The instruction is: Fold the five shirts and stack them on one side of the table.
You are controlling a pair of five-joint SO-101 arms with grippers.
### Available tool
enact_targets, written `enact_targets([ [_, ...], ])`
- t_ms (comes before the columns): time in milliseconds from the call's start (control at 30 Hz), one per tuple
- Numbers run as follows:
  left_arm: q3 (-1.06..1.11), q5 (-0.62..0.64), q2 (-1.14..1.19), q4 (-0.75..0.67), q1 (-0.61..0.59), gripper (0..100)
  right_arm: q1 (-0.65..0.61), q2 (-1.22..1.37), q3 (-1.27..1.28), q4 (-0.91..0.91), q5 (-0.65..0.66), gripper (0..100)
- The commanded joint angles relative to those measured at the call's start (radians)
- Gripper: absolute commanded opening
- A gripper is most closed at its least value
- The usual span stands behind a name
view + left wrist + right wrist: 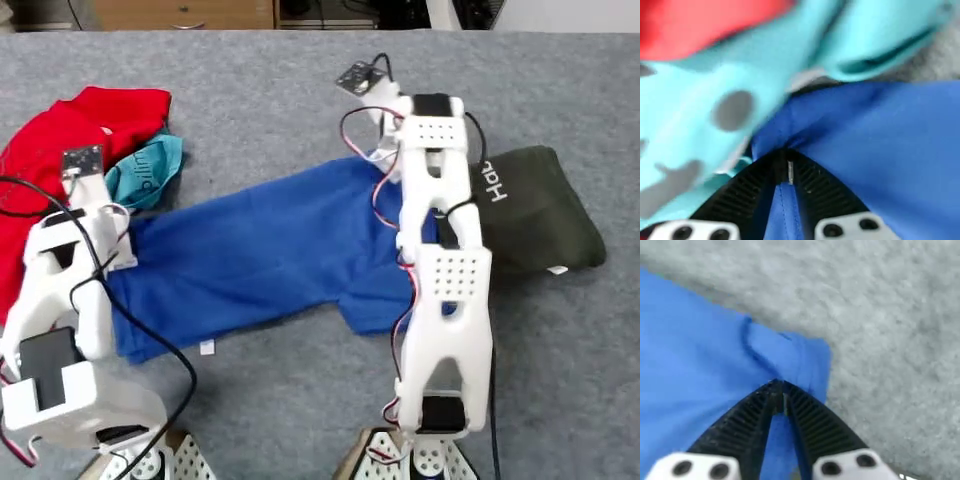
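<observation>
Spans blue shirt (270, 250) lengthwise across table (300, 90): left gripper (785, 172) clamped on end beside teal shirt (145, 170), right gripper (780, 395) clamped on opposite end's corner.

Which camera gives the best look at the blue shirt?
The high view: most of the blue shirt lies spread between the arms. The wrist views show close patches of it, pinched in the left gripper beside a teal shirt and in the right gripper at its edge.

Print on two shirts
White letters on the dark green shirt (545, 215) and dark marks on the teal shirt (150, 170), either side of the blue shirt (270, 260); neither reads whole.
</observation>
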Motion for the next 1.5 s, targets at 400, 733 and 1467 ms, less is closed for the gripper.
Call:
enact_targets([
  [400,-0.089,-0.060,-0.064,0.124,0.071,2,-0.007,0.142,-0.647,0.333,0.009,0.5],
  [733,-0.089,-0.064,-0.433,0.269,0.091,2,-0.002,-0.159,-0.596,0.368,0.005,0.5],
  [1467,0.425,0.061,-0.779,-0.112,0.035,2,-0.013,-1.412,0.970,0.348,0.520,0.9],
])
